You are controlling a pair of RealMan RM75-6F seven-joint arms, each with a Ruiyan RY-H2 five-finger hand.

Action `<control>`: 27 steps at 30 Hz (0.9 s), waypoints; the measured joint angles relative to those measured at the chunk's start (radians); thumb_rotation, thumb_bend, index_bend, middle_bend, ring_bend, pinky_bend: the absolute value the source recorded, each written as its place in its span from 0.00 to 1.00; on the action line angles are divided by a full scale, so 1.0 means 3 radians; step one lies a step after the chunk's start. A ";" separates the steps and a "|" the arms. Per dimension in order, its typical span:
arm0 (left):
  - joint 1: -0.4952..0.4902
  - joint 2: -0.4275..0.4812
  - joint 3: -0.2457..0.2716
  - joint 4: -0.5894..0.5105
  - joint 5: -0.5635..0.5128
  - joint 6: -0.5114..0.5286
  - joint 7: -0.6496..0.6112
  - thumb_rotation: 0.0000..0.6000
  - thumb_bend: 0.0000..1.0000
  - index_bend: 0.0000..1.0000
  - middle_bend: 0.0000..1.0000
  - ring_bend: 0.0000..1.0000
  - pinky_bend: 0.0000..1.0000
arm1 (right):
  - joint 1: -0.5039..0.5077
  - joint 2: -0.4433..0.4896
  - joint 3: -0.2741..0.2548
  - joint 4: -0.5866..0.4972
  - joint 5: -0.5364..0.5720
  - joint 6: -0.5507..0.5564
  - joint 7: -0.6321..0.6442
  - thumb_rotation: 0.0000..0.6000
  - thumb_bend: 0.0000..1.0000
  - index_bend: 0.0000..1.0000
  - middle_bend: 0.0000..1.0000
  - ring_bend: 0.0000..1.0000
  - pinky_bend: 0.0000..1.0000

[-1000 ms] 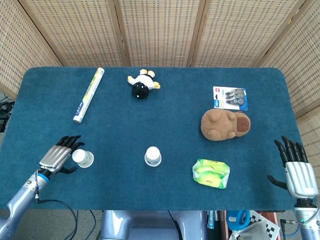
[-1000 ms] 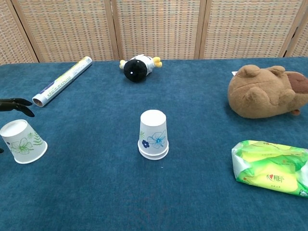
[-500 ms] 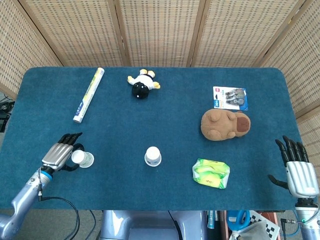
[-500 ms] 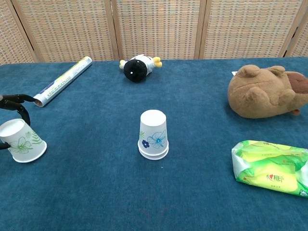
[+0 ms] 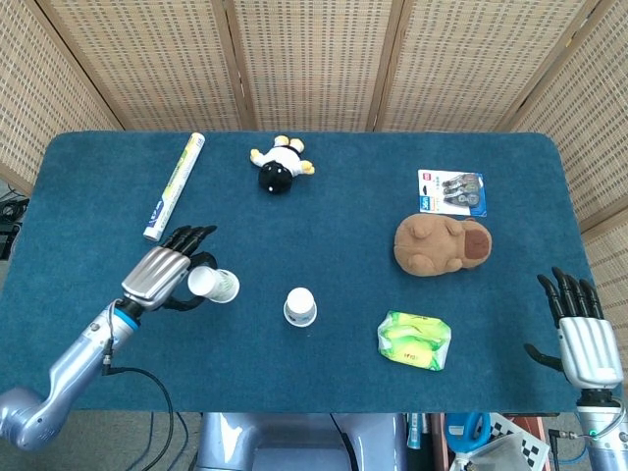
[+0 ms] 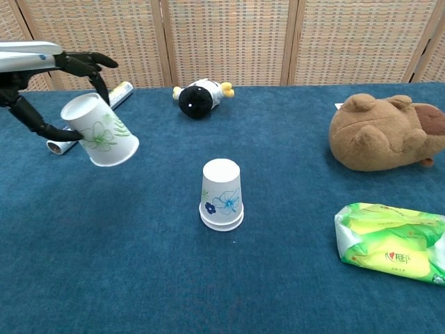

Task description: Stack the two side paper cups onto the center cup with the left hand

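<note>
Gripping a green-leaf paper cup [image 6: 101,131] clear of the blue table [image 5: 98,196], the left hand [image 5: 163,272] held it tilted, upside down, its open mouth angled down toward the table's middle. In the chest view only the dark fingers [image 6: 83,64] and a strip of silver hand showed, the arm being cut off by the left edge. Its thumb pressed the cup's near side and the index finger its far side, the other fingers stretched out clear of it.

A center cup [image 6: 222,194] with blue flowers stood upside down on the cloth, well apart from the lifted one. A second rim seemed to show at its base, though whether that was another cup nested under it could not be told.

The right hand [image 5: 585,334] appeared only in the head view, near the table's right corner, fingers spread and grasping nothing; its wrist ran off the bottom edge.

Counted, there were two cups plainly visible, two hands, and one each of the rest. A rolled tube [image 5: 174,185] lay at the far left, partly hidden behind the cup and fingers in the chest view. A black-and-white plush toy [image 5: 279,167] lay at the far middle. A brown plush animal [image 5: 443,244] lay at the right, its end cropped in the chest view. A green wipes packet [image 5: 414,340] sat near it. A blister card [image 5: 452,192] showed in the head view, with only its corner peeking out in the chest view.
</note>
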 measured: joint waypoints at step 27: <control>-0.0751 -0.0610 -0.0167 -0.0081 -0.0994 -0.0189 0.0806 1.00 0.28 0.41 0.00 0.00 0.00 | 0.0001 0.0064 0.0031 0.0012 0.0059 -0.0031 0.0153 1.00 0.00 0.00 0.00 0.00 0.00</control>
